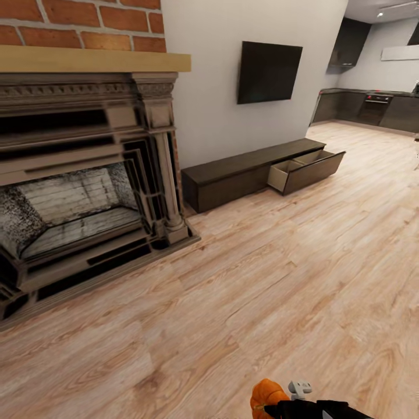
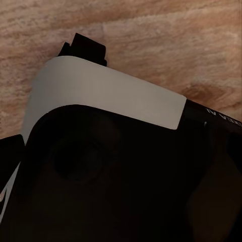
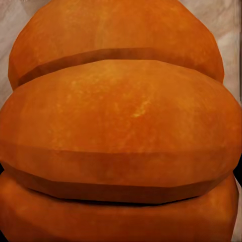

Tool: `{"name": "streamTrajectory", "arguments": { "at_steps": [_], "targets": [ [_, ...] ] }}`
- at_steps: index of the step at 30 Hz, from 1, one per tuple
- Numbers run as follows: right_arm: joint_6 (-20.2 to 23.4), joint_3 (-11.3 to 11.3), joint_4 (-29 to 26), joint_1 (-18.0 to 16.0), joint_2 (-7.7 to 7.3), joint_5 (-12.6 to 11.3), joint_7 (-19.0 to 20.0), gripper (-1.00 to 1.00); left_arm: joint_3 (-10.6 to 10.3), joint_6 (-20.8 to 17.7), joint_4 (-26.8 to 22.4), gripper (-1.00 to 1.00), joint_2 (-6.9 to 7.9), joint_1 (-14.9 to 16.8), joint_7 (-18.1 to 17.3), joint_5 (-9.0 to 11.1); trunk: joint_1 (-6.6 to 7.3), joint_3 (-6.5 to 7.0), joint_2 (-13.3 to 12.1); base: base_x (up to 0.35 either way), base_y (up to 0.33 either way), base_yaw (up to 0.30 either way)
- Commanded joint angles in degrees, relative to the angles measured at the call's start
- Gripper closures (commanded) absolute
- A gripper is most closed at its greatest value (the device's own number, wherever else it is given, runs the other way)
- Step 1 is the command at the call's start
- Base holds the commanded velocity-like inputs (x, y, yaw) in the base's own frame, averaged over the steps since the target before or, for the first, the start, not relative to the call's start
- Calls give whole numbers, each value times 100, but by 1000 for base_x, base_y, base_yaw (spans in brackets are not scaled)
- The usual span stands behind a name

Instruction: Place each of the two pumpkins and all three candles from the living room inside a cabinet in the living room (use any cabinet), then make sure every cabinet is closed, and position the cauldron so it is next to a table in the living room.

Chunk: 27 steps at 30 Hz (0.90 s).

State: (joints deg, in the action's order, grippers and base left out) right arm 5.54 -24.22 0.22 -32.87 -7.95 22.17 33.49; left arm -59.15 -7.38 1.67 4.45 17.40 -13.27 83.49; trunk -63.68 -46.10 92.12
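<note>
The right claw (image 1: pixel 294 401) seems pinching the pumpkin (image 1: pixel 266 397) — it sits tight against the claw. It looks stiff, smooth, probably light; the ribs give hold. The open cabinet (image 1: pixel 256 172) drawer is far ahead.

The floor (image 1: pixel 273 279) is pale wood planking with visible grain and a soft sheen. The cabinet (image 1: pixel 244 174) is dark, matt wood-grain, its open drawer (image 1: pixel 305 170) pale inside. The fireplace (image 1: pixel 87 174) has dark carved wood under rough red brick (image 1: pixel 81 23). The pumpkin (image 3: pixel 121 126) has smooth, ribbed orange skin.
</note>
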Motion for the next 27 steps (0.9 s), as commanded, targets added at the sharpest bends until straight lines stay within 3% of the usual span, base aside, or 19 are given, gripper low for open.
{"name": "streamTrajectory", "arguments": {
  "at_steps": [1,27],
  "targets": [
    [0,-7,-2,0,0,-2,0,100,0,0,0,-100,2,0,0,0,0,-7,0,0,0,-196],
    [0,-12,-3,0,-31,-2,-1,100,0,0,8,-100,12,0,4,0,0,-53,0,48,10,-265]
  ]
}}
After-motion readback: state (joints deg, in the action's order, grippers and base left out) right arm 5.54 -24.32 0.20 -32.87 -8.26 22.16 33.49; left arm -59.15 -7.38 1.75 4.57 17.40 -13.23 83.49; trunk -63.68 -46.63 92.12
